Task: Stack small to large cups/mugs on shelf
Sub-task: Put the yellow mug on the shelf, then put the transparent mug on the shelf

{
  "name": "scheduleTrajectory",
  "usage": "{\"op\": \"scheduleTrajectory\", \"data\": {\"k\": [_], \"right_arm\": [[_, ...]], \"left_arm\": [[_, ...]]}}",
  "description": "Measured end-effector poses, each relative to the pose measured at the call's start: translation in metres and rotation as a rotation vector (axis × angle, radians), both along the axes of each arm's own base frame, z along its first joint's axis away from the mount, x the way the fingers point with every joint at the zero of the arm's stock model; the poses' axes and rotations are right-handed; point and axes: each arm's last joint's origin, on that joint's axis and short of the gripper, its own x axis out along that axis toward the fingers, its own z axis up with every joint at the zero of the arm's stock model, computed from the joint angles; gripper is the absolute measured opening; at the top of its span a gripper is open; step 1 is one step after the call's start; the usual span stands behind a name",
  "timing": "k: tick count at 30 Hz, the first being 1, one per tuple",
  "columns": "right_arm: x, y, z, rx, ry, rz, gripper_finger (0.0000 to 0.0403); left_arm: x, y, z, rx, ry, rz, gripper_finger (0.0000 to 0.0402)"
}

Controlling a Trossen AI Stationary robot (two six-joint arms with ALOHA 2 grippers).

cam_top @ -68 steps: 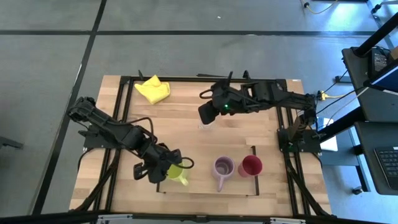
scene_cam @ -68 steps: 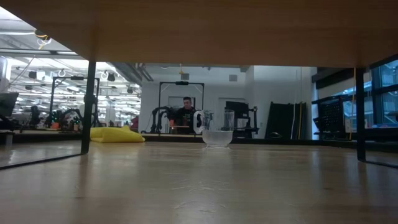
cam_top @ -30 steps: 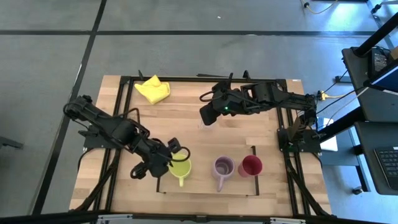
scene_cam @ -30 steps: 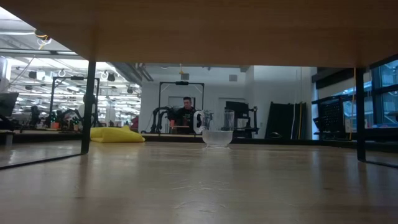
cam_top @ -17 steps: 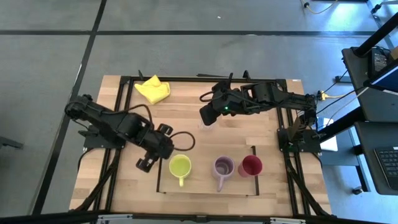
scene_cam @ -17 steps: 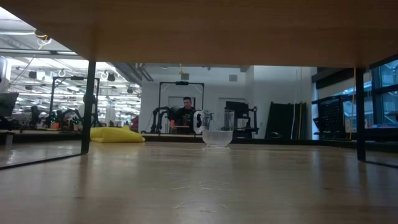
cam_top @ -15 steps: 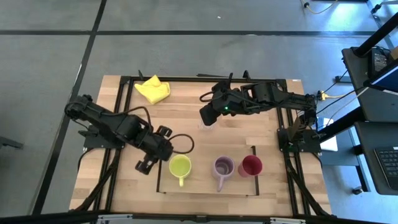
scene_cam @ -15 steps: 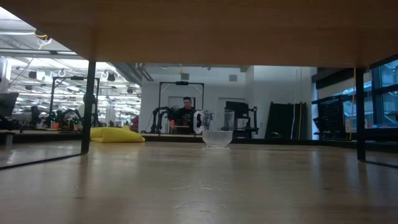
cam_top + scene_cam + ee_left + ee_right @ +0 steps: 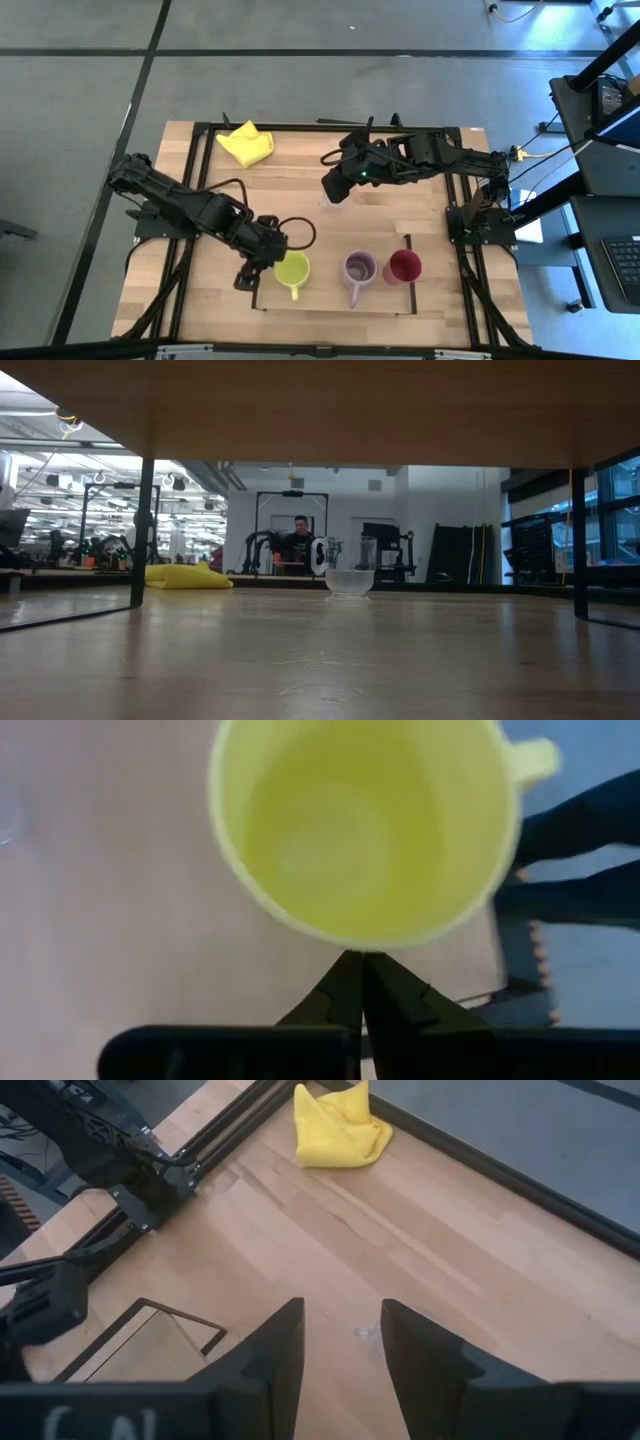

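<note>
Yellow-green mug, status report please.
Left gripper shut, empty, beside yellow-green mug on the shelf. Right gripper open over tiny clear glass. Nothing obstructing.

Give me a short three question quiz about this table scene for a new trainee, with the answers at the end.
1. True or false: the left gripper is shut, just outside the yellow-green mug.
2. Which mug stands between the yellow-green mug and the red cup? A: purple mug, B: blue mug.
3. What does the right gripper hover high above on the table?

Key: 1 true. 2 A, the purple mug. 3 the tiny clear glass.
</note>
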Motion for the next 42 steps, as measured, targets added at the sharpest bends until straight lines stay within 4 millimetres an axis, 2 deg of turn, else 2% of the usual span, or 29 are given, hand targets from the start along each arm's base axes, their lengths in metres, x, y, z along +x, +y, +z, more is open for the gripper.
{"op": "scheduleTrajectory", "data": {"k": [14, 23, 28, 33, 36, 42], "right_arm": [[-0.001, 0.000, -0.001, -0.012, 0.026, 0.024, 0.0136], [-0.005, 0.000, -0.004, -0.012, 0.074, 0.020, 0.0136], [-0.005, 0.006, -0.004, -0.017, 0.075, 0.036, 0.0136], [-0.007, 0.014, -0.003, -0.070, 0.071, 0.031, 0.0136], [-0.008, 0.019, -0.002, -0.102, 0.061, 0.019, 0.0136], [-0.021, 0.021, 0.001, -0.096, 0.096, 0.002, 0.0147]], "left_arm": [[0.020, -0.005, 0.006, -0.107, -0.174, 0.079, 0.0005], [0.041, -0.009, -0.021, -0.078, -0.098, 0.040, 0.0006], [0.035, -0.005, -0.020, -0.009, -0.083, 0.036, 0.0006], [0.020, 0.016, 0.001, 0.045, -0.136, 0.097, 0.0006], [0.017, 0.035, 0.008, 0.069, -0.158, 0.103, 0.0006], [0.025, 0.094, 0.006, 0.080, -0.119, 0.075, 0.0006]]}}
